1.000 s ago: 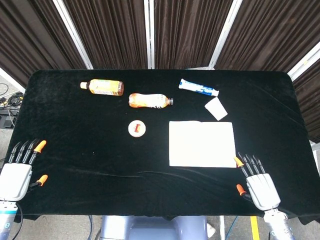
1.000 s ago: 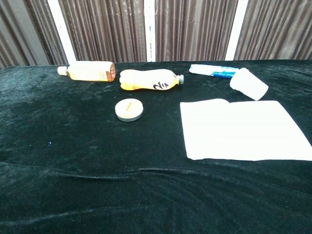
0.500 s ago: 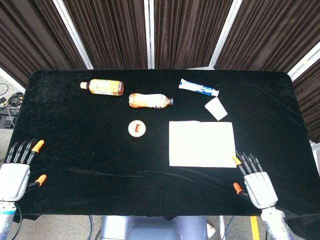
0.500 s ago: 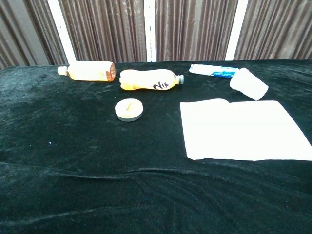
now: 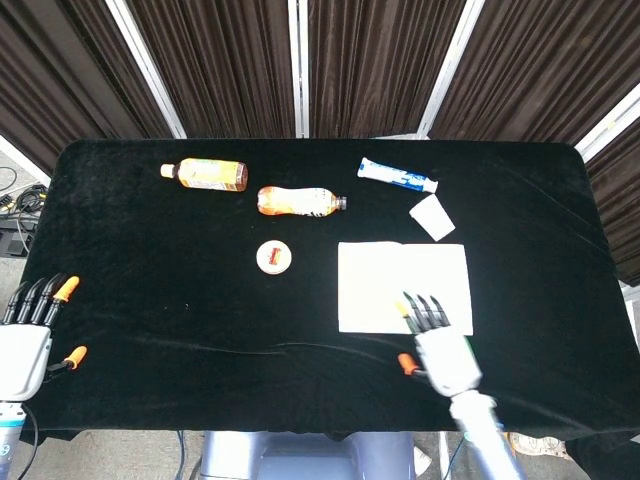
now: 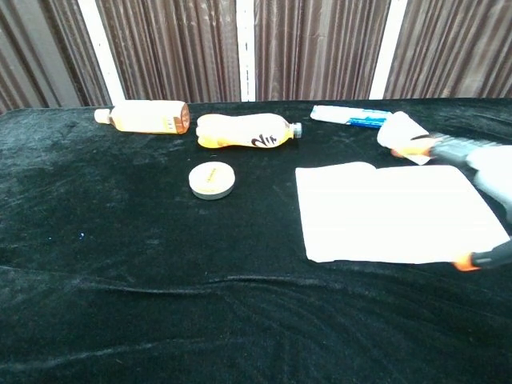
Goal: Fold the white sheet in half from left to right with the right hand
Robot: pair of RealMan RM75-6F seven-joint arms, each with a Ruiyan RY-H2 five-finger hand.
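At the far left the left hand [image 5: 25, 345] hangs off the edge of the black surface [image 5: 150, 300], fingers apart, holding nothing. Moving right: two orange drink bottles, one with a white cap [image 5: 205, 174] and one with a dark cap [image 5: 300, 201], both on their sides, then one small round tin [image 5: 274, 257] nearer the front. Right of the tin lies the one white sheet [image 5: 385, 275], flat on the cloth, right of the middle. Behind it are one blue-and-white tube [image 5: 397, 176] and one small white cup on its side.

The sheet looks thin, light and limp, likely to slide or crumple on the velvet if pushed. I'd judge the left edge, near a corner, the place to pinch and lift it, carrying it across to the right edge.

The right hand [image 5: 438, 345] is over the sheet's near edge, fingers spread and empty; in the chest view it is blurred.
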